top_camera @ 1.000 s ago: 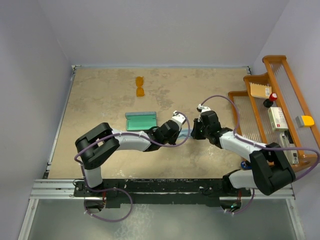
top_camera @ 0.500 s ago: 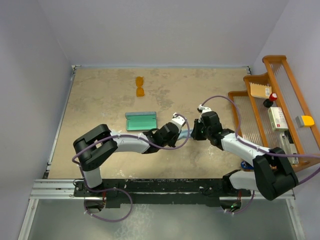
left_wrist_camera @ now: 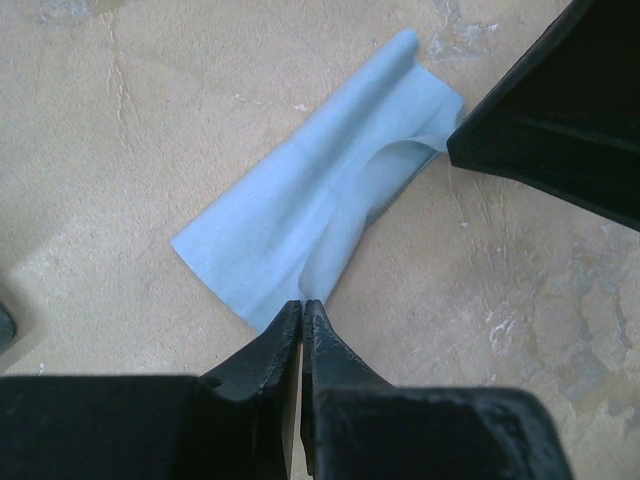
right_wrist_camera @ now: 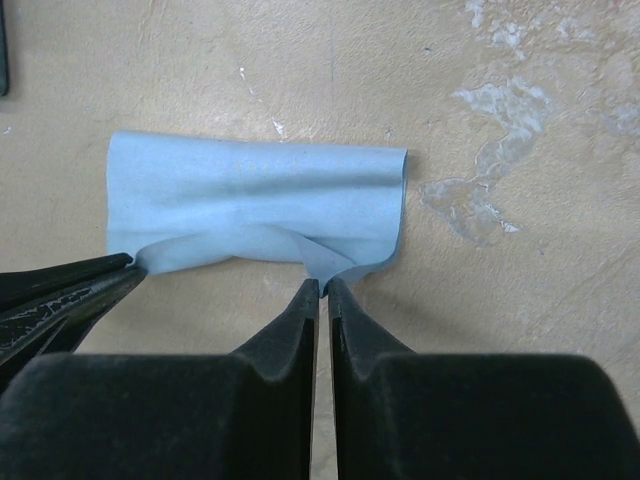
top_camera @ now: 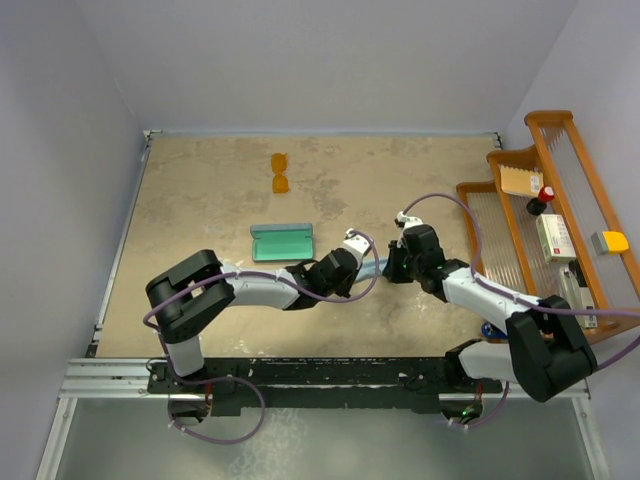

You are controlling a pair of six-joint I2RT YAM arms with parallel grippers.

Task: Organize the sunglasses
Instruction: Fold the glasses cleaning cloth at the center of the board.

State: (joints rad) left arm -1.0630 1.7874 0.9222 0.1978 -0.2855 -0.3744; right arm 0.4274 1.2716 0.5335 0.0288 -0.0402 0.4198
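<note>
Jaws of left gripper [left_wrist_camera: 302, 312] pressed together, nipping corner of light-blue cloth [left_wrist_camera: 310, 215]. Jaws of right gripper [right_wrist_camera: 323, 288] nearly together on cloth's opposite folded edge; likely pinched, though contact point tiny. Cloth flat on table [top_camera: 200, 200], partly folded. Open case [top_camera: 283, 242] just beside left arm, nothing visible inside. Orange sunglasses [top_camera: 280, 173] at far side, well apart from both arms. Judgement: early stage; cloth folding in hand, glasses not yet in case.

- One pair of orange sunglasses [top_camera: 280, 173].
- One open, teal-lined case [top_camera: 283, 243].
- One light-blue cloth [right_wrist_camera: 260, 205].
- One wooden rack [top_camera: 575, 170] at the surface's [top_camera: 200, 210] right edge.
- Two robot arms: left arm [top_camera: 260, 288], right arm [top_camera: 480, 290].
</note>
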